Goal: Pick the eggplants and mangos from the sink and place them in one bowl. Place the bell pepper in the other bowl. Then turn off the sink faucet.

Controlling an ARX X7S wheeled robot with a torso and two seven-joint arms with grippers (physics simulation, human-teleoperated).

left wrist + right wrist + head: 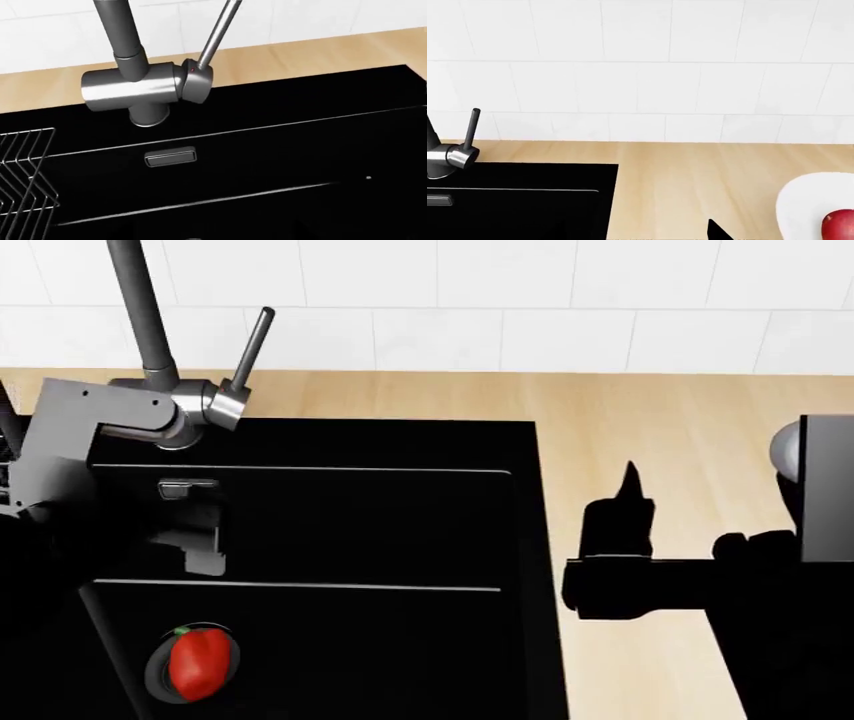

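Note:
The steel sink faucet (133, 87) stands on the back rim of the black sink (280, 150), its thin lever (217, 32) slanting up. It shows in the head view as the faucet (180, 400), with my left arm (67, 440) right beside it. The left gripper is lost against the dark basin. A glossy red fruit with a bit of green, seemingly the bell pepper (198, 662), lies on the drain. My right gripper (621, 502) hovers open over the counter, one fingertip (717, 231) showing. A white bowl (807, 200) holds a red fruit (840, 225). No eggplant or mango shows.
A wire rack (23, 180) hangs at one end of the basin, and a steel overflow slot (170, 157) sits below the faucet. The wooden counter (667, 420) runs behind and right of the sink, backed by a white tiled wall (640, 75).

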